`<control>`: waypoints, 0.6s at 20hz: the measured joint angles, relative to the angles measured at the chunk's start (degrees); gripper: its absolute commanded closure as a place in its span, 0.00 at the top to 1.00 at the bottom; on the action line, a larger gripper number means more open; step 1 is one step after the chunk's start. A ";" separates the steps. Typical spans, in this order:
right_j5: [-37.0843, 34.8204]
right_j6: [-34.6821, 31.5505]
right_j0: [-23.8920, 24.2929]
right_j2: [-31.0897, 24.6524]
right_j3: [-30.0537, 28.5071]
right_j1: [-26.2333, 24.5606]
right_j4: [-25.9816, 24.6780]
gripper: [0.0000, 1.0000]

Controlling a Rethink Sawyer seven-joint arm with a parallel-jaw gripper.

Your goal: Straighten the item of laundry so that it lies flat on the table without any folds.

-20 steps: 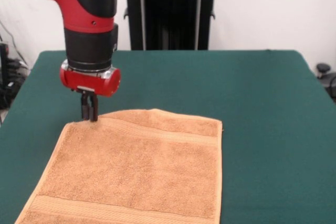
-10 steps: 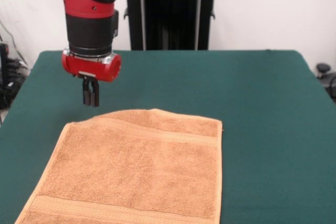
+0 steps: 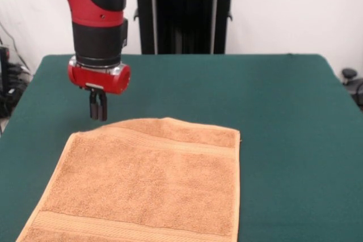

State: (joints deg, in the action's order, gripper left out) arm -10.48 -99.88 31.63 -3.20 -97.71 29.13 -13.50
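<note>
The orange-tan towel (image 3: 144, 182) lies spread on the dark green table (image 3: 283, 111) at the near left, with woven bands near its far and near ends. Its far edge bulges up slightly in the middle. Its near end runs off the bottom of the front view. My gripper (image 3: 98, 117) hangs from the red and black arm above the table just beyond the towel's far left corner. Its fingers are close together and hold nothing. It is clear of the towel.
The black pedestal (image 3: 184, 12) stands behind the table's far edge. Dark objects and cables show off the table at the left edge (image 3: 8, 83) and right edge (image 3: 351, 80).
The gripper was at the towel's far left corner; it has shifted slightly away from the towel. The towel has not moved.
</note>
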 measured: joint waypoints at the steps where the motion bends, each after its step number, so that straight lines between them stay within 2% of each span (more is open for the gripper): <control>1: 1.36 0.00 -0.17 0.01 0.08 -0.85 -0.36 0.00; 5: 4.85 0.00 -0.90 0.05 0.33 -3.47 -0.45 0.00; 12: 6.96 0.00 -1.48 0.49 0.71 -4.45 -0.45 0.00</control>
State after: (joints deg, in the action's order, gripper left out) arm -3.52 -99.88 30.15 -2.71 -97.00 24.68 -13.95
